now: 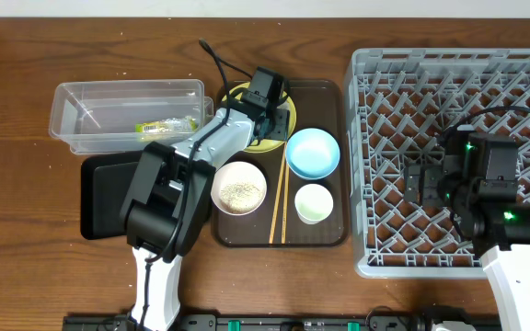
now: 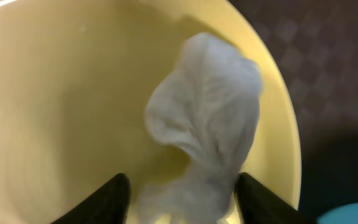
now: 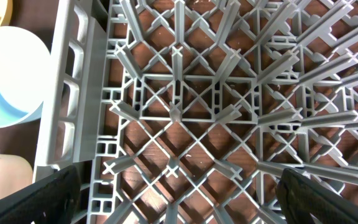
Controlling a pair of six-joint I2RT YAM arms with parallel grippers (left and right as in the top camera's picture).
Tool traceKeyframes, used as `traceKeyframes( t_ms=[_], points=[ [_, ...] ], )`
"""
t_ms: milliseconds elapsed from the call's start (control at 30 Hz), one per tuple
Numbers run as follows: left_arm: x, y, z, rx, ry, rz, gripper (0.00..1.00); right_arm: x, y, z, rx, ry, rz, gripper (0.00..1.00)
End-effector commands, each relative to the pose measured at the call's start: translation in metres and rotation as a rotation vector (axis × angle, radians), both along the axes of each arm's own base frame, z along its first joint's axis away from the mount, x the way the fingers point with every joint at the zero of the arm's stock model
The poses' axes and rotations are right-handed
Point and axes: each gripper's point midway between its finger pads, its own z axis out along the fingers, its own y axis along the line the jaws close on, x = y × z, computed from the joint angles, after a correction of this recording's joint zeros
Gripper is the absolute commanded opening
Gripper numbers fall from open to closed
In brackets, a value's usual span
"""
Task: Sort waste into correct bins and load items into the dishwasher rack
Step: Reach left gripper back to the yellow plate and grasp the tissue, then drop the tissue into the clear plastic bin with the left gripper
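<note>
The crumpled white tissue (image 2: pixel 207 124) lies on the round yellow plate (image 2: pixel 61 93) at the back of the brown tray. My left gripper (image 2: pixel 182 193) is open low over the plate (image 1: pixel 290 118), with the tissue's lower part between its fingers. The green-yellow wrapper (image 1: pixel 166 126) lies in the clear tub (image 1: pixel 90 101). The black tray (image 1: pixel 99 198) sits in front of the tub. The white bowl (image 1: pixel 239 188) holds rice grains. The light blue bowl (image 1: pixel 312 152), white cup (image 1: pixel 313 202) and chopsticks (image 1: pixel 278 207) are on the brown tray. My right gripper (image 3: pixel 179 199) is open and empty over the grey rack (image 3: pixel 179 112).
The brown serving tray (image 1: pixel 329 241) sits between the bins and the rack (image 1: pixel 375 267). The left arm reaches from the front edge across the black tray. In the right wrist view the light blue bowl (image 3: pixel 5 74) and the cup (image 3: pixel 2 180) lie just outside the rack's left wall.
</note>
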Motion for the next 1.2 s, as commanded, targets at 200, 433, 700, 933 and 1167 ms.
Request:
traceKeyframes(
  t_ms=[200, 433, 700, 933, 1167],
  points=[
    [0.002, 0.006, 0.016, -0.008, -0.02, 0.001, 0.06, 0.004, -0.001, 0.009, 0.015, -0.022, -0.016, 0.99],
    [0.013, 0.043, 0.092, -0.04, -0.129, 0.088, 0.06, 0.004, -0.001, 0.009, 0.015, -0.023, -0.016, 0.99],
    [0.014, 0.168, 0.153, -0.024, -0.196, 0.608, 0.06, 0.004, -0.001, 0.009, 0.015, -0.023, -0.016, 0.99],
    [-0.013, 0.241, 0.119, -0.097, -0.029, 1.119, 0.12, 0.004, -0.001, 0.009, 0.015, -0.022, -0.016, 0.99],
    [-0.012, 0.249, 0.113, -0.078, -0.021, 1.112, 0.59, 0.003, -0.001, 0.009, 0.015, -0.019, -0.016, 0.99]
  ],
)
